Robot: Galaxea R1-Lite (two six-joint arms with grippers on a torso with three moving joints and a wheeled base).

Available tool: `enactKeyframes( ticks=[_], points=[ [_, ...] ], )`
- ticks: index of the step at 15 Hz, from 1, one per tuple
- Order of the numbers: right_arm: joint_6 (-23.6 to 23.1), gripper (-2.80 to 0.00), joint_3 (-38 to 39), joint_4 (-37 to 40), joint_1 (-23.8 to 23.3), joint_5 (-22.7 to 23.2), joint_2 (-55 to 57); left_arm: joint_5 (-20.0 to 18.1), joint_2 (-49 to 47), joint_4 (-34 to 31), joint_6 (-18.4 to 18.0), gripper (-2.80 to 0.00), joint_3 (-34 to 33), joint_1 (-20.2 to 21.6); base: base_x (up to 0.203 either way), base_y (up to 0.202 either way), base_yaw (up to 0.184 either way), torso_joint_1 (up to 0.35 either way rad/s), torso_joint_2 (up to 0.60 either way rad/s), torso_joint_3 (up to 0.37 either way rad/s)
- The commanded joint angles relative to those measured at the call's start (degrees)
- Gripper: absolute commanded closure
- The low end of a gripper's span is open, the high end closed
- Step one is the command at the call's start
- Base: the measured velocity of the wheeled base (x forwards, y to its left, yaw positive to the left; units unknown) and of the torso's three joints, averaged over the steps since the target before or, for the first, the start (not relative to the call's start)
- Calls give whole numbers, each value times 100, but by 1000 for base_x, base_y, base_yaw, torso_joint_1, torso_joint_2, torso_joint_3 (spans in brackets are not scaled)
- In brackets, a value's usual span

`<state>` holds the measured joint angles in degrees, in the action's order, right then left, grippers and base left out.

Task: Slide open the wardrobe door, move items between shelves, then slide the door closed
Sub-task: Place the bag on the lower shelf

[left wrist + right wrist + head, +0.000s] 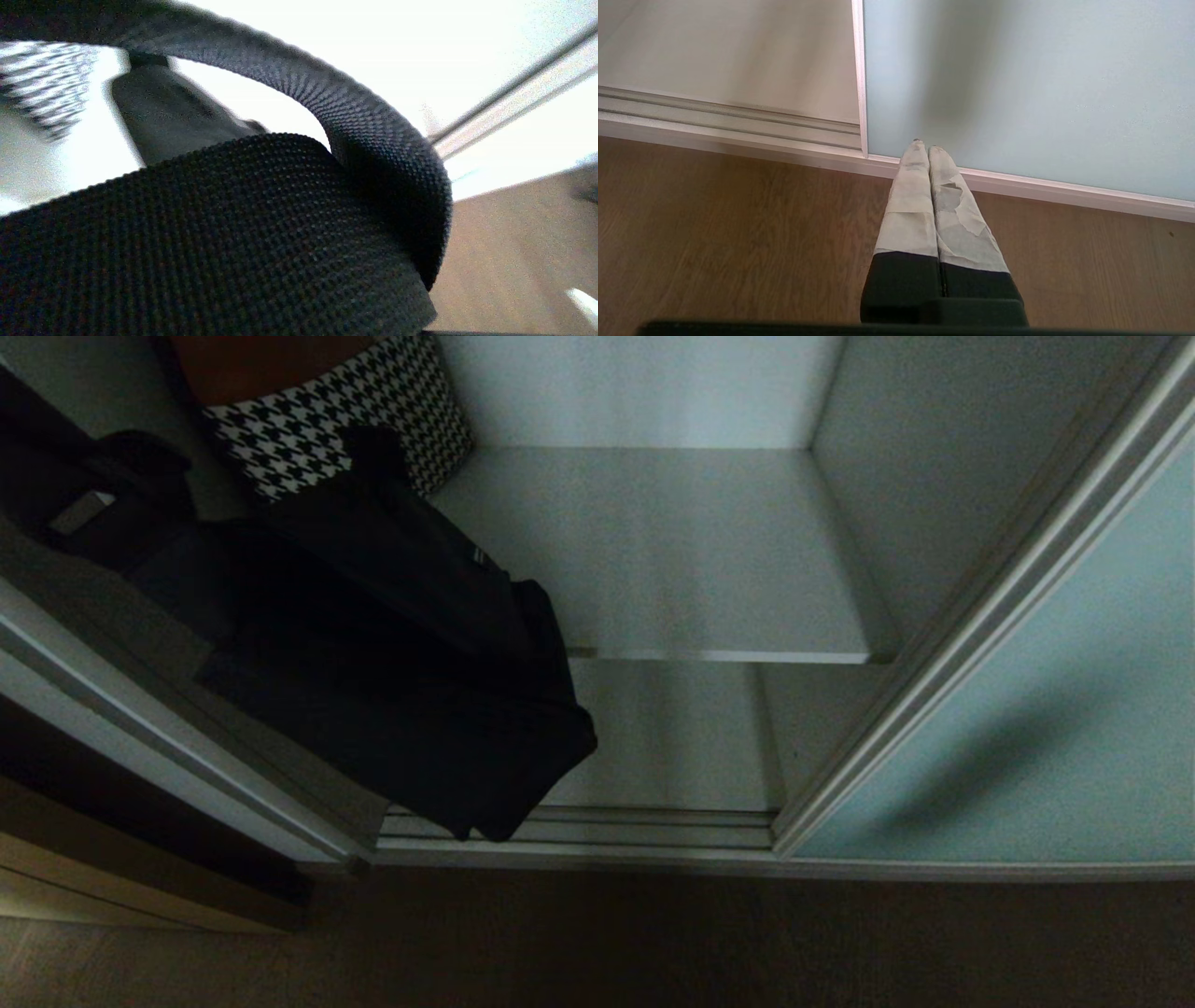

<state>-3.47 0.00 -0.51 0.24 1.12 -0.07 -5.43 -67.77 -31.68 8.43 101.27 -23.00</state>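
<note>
black shoulder bag (392, 663) hanging off shelf (672, 551) edge, door (1046, 709) slid open.
left pincer pinching the strap (373, 140); right pincer (923, 146) pressed together, idle. ribbed webbing could slip, dropping bag.

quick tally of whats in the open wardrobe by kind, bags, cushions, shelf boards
Black bag hanging by its strap: 1
Black-and-white checked cushion, at the back left of the upper board: 1
Shelf boards, an upper one and a lower one: 2
Total: 4
</note>
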Motion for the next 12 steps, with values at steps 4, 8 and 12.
enactKeyframes(
  ticks=[4, 8, 12],
  points=[
    [-4, 0, 0, -2, 2, 2, -10, 375, 895, -597, -42, 0, -261, 58, 0, 0, 0, 0, 0, 0],
    [-4, 0, 0, -2, 2, 2, -2, 1090, 1392, -664, -47, 0, -740, 135, 0, 0, 0, 0, 0, 0],
    [-4, 0, 0, -2, 1, 2, -9, 1115, 1842, -687, -71, 0, -1260, 536, 0, 0, 0, 0, 0, 0]
  ],
)
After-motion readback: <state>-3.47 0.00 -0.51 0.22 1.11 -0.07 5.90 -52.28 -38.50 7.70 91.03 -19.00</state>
